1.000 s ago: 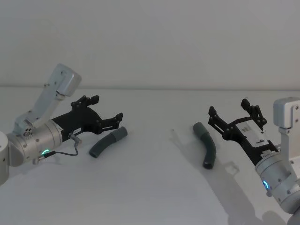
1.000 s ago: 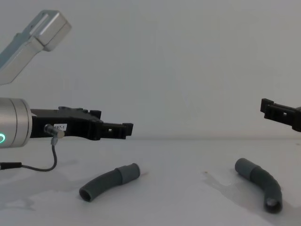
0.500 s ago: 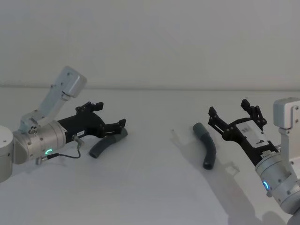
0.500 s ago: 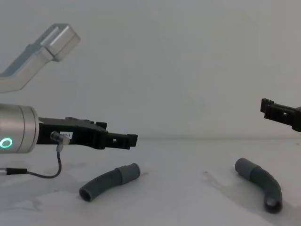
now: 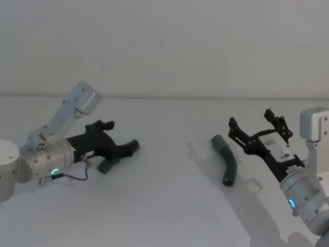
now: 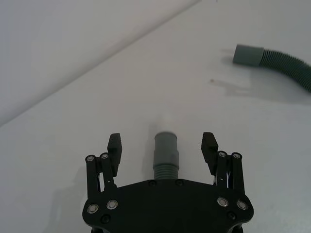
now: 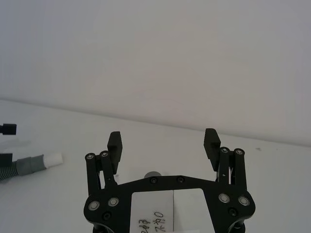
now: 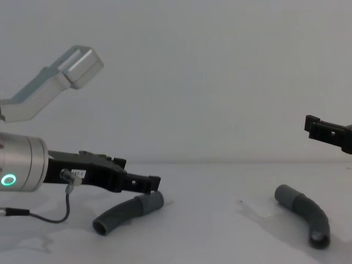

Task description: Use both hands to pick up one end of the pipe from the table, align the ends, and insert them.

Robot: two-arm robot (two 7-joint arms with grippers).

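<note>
Two wide-open empty tools: left tool (image 5: 122, 135) astride one pipe cuff (image 6: 165, 150), right tool (image 5: 250, 118) raised near other pipe (image 5: 229, 159), open table (image 5: 169, 195) between.

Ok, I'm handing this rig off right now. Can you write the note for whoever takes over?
Left gripper: open, lowered over the left hose piece, fingers either side of its cuffed end, not closed on it.
Right gripper: open, held above the table beside the right hose piece, gripping nothing.
Both pieces lie on the table, well apart, cuffs towards the middle.
Done: left approach only.
Left to do: close left, grasp the right piece, lift both, align the cuffs, insert.
</note>
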